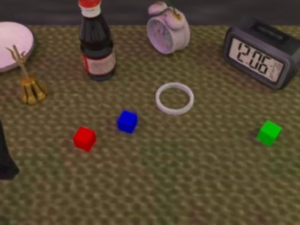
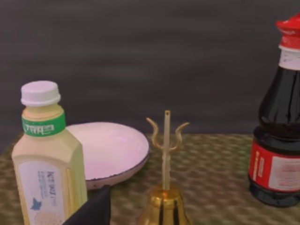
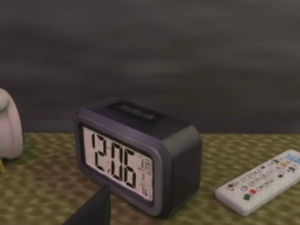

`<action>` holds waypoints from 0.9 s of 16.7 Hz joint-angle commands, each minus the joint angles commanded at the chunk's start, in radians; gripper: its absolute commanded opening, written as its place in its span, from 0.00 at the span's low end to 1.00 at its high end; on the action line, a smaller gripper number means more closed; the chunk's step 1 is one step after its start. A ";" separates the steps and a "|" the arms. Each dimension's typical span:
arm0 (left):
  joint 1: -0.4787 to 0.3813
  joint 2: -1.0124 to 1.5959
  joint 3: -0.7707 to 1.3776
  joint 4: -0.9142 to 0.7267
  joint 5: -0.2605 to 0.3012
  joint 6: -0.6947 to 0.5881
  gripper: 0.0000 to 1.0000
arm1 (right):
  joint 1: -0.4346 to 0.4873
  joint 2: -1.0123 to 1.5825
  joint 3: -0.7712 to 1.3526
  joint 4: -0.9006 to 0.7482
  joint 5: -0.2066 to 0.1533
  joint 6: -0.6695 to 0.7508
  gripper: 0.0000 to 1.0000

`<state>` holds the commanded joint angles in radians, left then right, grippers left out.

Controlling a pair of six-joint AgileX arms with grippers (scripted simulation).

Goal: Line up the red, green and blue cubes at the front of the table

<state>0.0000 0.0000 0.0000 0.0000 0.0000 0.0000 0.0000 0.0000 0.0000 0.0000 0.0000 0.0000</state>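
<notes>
Cubes scattered mid-frame — none lined up.
Red (image 1: pixel 84 138) beside blue (image 1: pixel 127 121), green (image 1: pixel 268 132) far right; ring (image 1: pixel 174 98) between; left arm (image 1: pixel 6 159) at left edge, jaws unseen — cannot tell.

Little of the robot shows. In the top view, at about nine o'clock, part of the left arm (image 1: pixel 6 161) appears as a plain black, matte shape with a rounded lower end — no cables, screws or markings visible. Each wrist view holds one dark, angular black wedge at about seven o'clock — the left gripper (image 2: pixel 91 211) and the right gripper (image 3: pixel 91 210).
</notes>
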 joint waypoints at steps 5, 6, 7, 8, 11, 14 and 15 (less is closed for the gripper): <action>-0.014 0.062 0.058 -0.038 0.001 0.003 1.00 | 0.000 0.000 0.000 0.000 0.000 0.000 1.00; -0.022 0.103 0.096 -0.063 0.001 0.005 1.00 | 0.000 0.000 0.000 0.000 0.000 0.000 1.00; -0.032 0.156 0.141 -0.092 0.001 0.007 1.00 | 0.000 0.000 0.000 0.000 0.000 0.000 1.00; -0.043 0.219 0.192 -0.126 0.001 0.010 1.00 | 0.000 0.000 0.000 0.000 0.000 0.000 1.00; -0.082 0.468 0.376 -0.251 -0.001 0.020 1.00 | 0.000 0.000 0.000 0.000 0.000 0.000 1.00; -0.129 0.785 0.583 -0.398 -0.002 0.032 1.00 | 0.000 0.000 0.000 0.000 0.000 0.000 1.00; -0.145 0.898 0.654 -0.449 -0.002 0.036 1.00 | 0.000 0.000 0.000 0.000 0.000 0.000 1.00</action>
<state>-0.1452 0.8977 0.6543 -0.4494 -0.0023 0.0359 0.0000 0.0000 0.0000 0.0000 0.0000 0.0000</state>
